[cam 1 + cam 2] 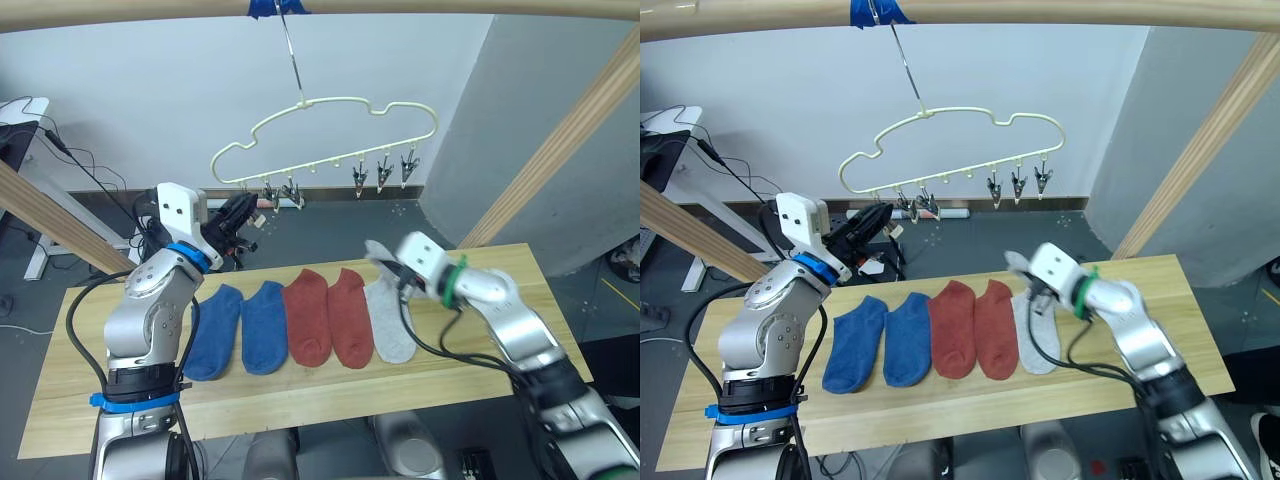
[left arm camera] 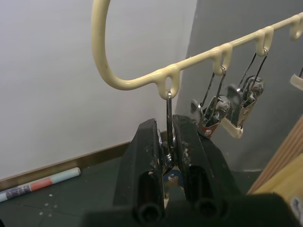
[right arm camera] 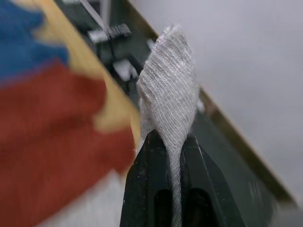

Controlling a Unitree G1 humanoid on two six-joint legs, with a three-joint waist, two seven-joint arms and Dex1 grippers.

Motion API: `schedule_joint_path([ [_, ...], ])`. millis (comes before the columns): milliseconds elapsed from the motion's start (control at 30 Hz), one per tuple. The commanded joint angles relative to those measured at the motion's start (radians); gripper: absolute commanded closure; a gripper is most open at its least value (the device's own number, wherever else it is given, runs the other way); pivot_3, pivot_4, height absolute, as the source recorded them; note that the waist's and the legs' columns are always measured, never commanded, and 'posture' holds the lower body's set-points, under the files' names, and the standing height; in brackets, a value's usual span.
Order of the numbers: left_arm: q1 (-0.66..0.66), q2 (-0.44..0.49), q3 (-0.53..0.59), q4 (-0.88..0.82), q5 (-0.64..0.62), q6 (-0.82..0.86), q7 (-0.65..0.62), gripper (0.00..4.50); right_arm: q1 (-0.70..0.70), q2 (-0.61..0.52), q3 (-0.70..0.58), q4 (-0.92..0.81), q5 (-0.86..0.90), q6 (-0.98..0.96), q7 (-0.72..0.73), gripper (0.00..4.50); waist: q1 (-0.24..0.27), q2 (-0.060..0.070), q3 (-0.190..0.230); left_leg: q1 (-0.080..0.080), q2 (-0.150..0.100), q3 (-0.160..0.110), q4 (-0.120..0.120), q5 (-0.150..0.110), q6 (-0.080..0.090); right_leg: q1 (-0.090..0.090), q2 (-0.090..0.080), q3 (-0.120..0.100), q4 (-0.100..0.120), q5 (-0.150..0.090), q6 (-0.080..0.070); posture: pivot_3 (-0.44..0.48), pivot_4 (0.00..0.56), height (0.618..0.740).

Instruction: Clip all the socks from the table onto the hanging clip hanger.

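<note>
Pinching a clip [image 2: 168, 142] on the hanger [image 1: 330, 135], left claw [image 2: 165, 146] closed; right claw [image 3: 173, 158] clamped on a grey sock [image 3: 170, 94] above the counter [image 1: 300, 395].

five socks [image 1: 300, 320] flat in row on table [image 1: 300, 400]; clip hanger [image 1: 325, 140] hanging above.

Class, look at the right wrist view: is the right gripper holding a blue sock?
No. The right gripper is shut on a light grey sock; the blue socks lie on the table.

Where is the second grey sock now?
In the head views, the grey sock is pinched in the right gripper, above the other grey sock.
</note>
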Motion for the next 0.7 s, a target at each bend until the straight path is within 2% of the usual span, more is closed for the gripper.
schedule_joint_path([
  [33,-0.014,0.002,0.009,-0.043,-0.028,0.017,0.004,4.36,-0.067,0.087,0.061,0.098,-0.036,0.01,-0.02,4.5,0.004,0.0,0.0,-0.001,0.0,0.0,0.0,0.0,0.0,0.0,0.0,-0.001,0.0,0.0,-0.001,-0.22,0.295,0.74],
  [200,-0.002,-0.002,0.006,-0.07,-0.041,0.041,0.008,4.36,-0.148,0.218,0.12,0.274,-0.096,-0.064,-0.075,4.5,0.007,0.0,0.0,-0.011,-0.003,0.001,0.001,0.0,0.0,-0.01,-0.006,-0.001,0.001,0.001,-0.001,-0.217,0.292,0.74],
  [367,0.02,-0.002,0.012,-0.098,-0.052,0.059,0.015,4.36,-0.206,0.319,0.123,0.386,-0.107,-0.087,-0.104,4.5,0.006,0.0,0.0,-0.011,-0.003,0.001,0.0,0.0,0.0,-0.011,-0.007,-0.001,0.002,0.001,-0.001,-0.196,0.29,0.74],
  [700,0.037,-0.014,0.01,-0.115,-0.053,0.065,0.025,4.36,-0.278,0.412,0.086,0.48,-0.102,-0.103,-0.132,4.5,0.003,0.0,0.0,-0.011,-0.003,0.001,0.0,0.0,0.0,-0.011,-0.006,-0.001,0.004,0.001,-0.001,-0.194,0.286,0.74],
])
